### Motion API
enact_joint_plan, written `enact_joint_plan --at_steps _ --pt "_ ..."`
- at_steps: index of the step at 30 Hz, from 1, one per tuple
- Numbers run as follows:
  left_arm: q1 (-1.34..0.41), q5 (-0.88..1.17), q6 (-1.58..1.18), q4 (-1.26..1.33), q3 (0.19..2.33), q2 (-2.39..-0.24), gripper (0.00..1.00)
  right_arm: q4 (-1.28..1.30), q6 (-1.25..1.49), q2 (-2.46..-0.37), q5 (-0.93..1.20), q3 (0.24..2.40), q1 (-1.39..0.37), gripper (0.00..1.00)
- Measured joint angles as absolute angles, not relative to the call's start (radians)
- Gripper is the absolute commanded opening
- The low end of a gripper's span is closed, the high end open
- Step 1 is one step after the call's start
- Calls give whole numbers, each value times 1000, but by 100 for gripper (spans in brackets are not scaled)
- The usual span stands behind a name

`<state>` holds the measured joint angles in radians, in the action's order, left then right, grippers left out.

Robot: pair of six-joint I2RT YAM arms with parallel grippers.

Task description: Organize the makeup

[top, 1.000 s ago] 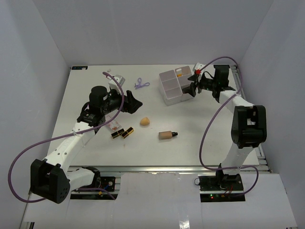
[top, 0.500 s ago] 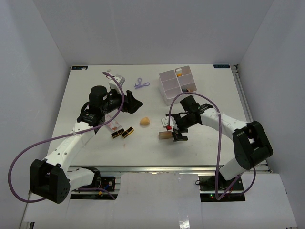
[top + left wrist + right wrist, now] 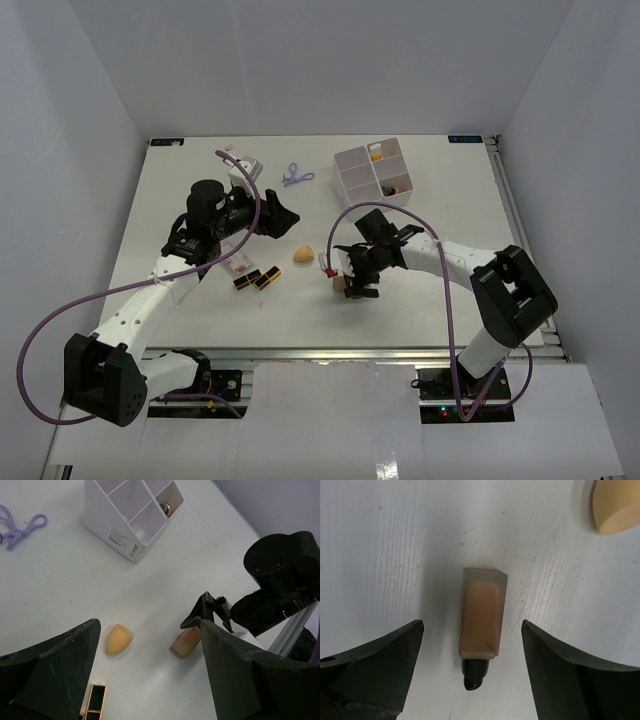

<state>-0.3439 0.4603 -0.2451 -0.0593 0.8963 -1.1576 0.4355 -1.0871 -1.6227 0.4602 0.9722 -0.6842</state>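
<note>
Right pincer (image 3: 470,628): open, straddling bottle (image 3: 482,612), not gripping.
Left pincer (image 3: 149,630): open, empty.
Risk: twisting bottle loose through an off-centre squeeze.

The white-and-black left arm (image 3: 150,290) climbs from its base and reaches forward and to the right, its wrist raised. At its end the black left pincer (image 3: 285,217) tilts downward, jaws spread wide and holding nothing. In its wrist view the two dark fingers (image 3: 55,670) stand far apart. The white-and-black right arm (image 3: 470,262) folds at its elbow, well to the right of its pincer, and stretches low to the left. The black right pincer (image 3: 348,278) points down at a slant, with both fingers (image 3: 380,660) held wide and touching nothing.
</note>
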Motion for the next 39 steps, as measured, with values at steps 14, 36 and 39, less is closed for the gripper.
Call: enact_joint_plan --at_steps 14,36,39 --pt "-343 460 -245 -59 896 -1154 92 421 -1051 -1662 424 990 -690 35" --pt "-343 453 -245 -59 896 -1153 92 522 -1138 -1633 476 1293 -339 15" --pt "-343 453 -245 -59 896 -1153 92 512 -1161 -1657 480 1373 -286 15"
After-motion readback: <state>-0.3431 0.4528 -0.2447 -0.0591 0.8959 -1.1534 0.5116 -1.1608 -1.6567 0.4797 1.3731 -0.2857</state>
